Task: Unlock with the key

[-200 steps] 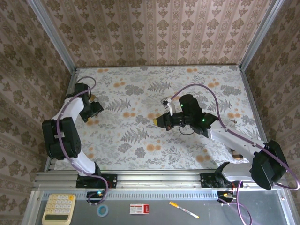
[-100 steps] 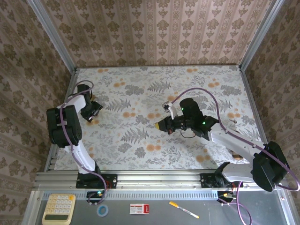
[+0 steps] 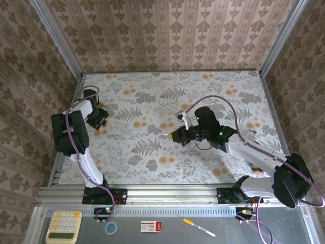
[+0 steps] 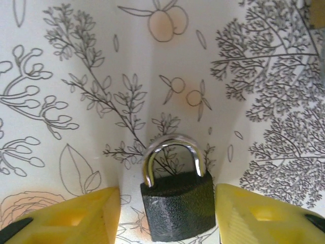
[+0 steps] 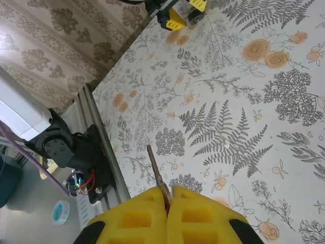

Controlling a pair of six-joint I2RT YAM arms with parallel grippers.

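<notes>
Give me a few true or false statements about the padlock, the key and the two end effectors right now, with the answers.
1. The left end effector straddles the padlock. True.
2. The right end effector is open and empty. False: it is shut on the key, whose thin blade sticks out.
3. The padlock's shackle is closed. True.
4. The key is in the padlock. False: it is held well away from it, across the table.
5. The calculator lies on the floral table top. False: it sits on the grey ledge by the arm bases.
</notes>
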